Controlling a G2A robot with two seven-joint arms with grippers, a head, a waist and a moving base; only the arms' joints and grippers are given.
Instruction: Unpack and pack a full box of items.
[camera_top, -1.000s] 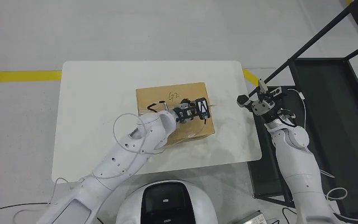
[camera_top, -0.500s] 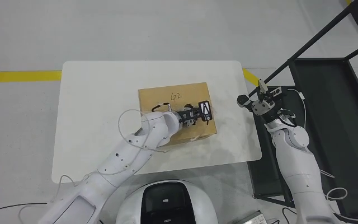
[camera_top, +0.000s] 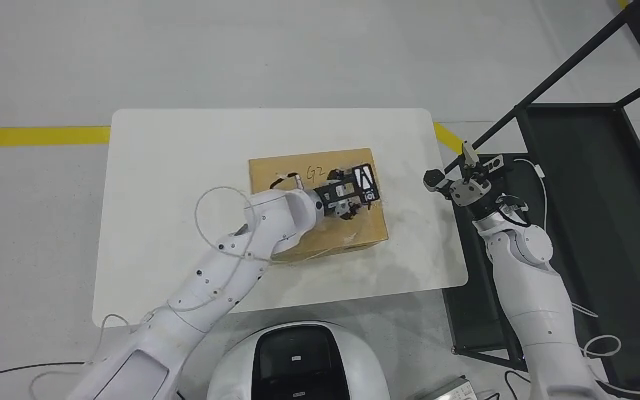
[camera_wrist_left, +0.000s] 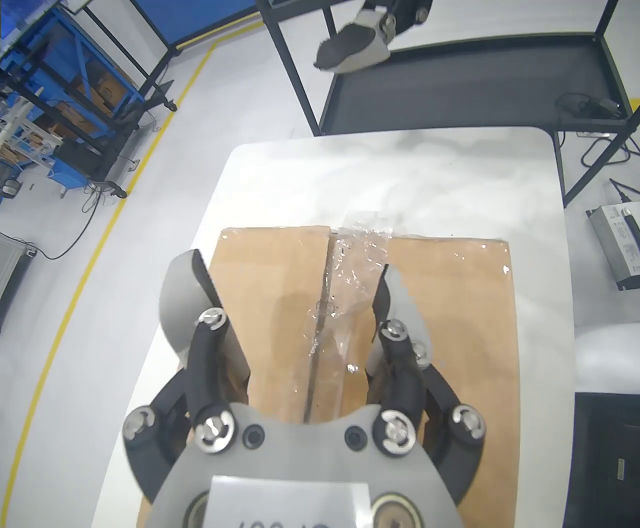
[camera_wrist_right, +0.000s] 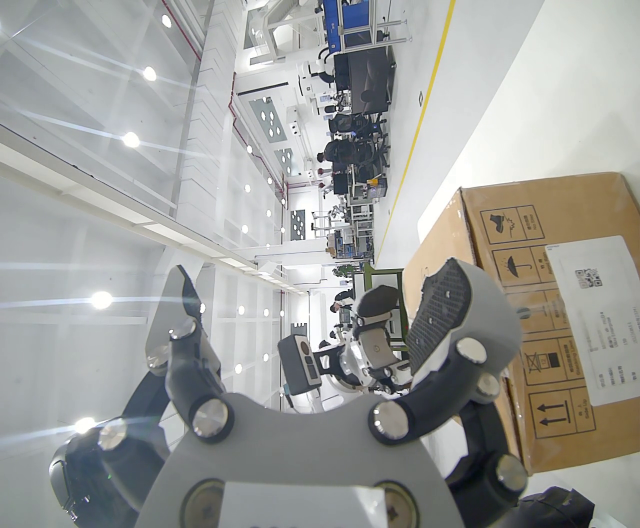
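Where tape (camera_wrist_left: 357, 260) glistens, flat-topped cardboard box (camera_wrist_left: 455, 330)

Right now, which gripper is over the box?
The left gripper, open above the box's taped top; the right gripper hangs past the table's edge.

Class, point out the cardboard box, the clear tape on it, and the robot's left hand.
cardboard box (camera_top: 272, 168): top view, bare top face near a far corner.
clear tape (camera_wrist_left: 359, 250): left wrist view, crinkled stretch over the seam.
left hand (camera_wrist_left: 288, 261): left wrist view, midway between its open fingertips.
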